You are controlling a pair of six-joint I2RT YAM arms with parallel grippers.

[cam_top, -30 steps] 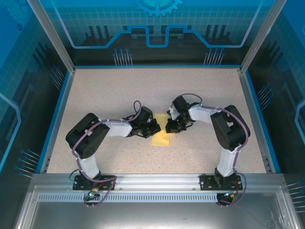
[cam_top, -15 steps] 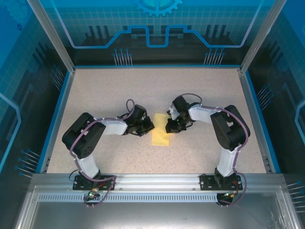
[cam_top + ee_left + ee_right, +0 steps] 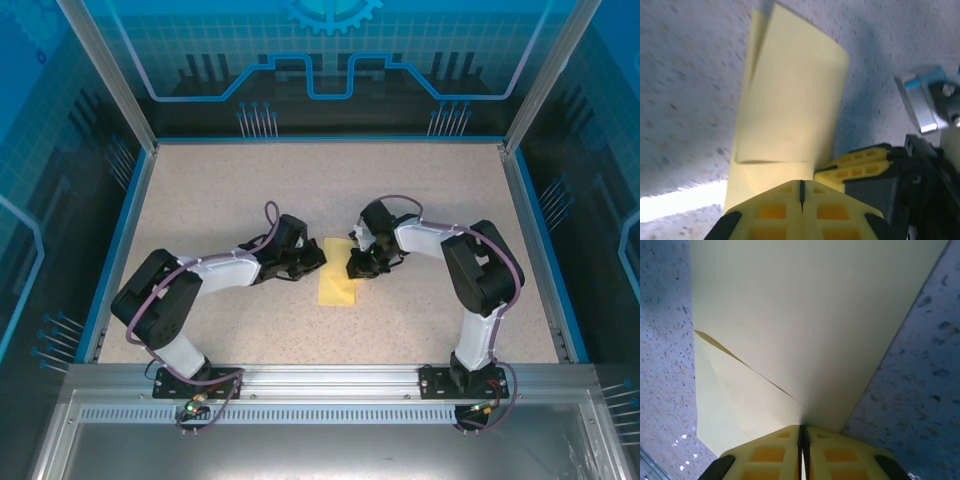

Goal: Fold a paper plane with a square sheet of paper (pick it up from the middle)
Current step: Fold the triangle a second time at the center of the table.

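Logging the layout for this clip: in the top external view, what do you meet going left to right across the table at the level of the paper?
left arm → left gripper → folded yellow paper → right gripper → right arm

Speckled beige tabletop (image 3: pixel 250 190) across the middle, edged by a blue rim (image 3: pixel 320 139) on the far, left and right sides. Beyond that, slanted aluminium posts (image 3: pixel 105 70) at both far corners and a blue-tinted far panel (image 3: pixel 330 60) printed with line patterns and a gear (image 3: pixel 331 12). Along the near edge, a slotted metal rail (image 3: pixel 320 412).
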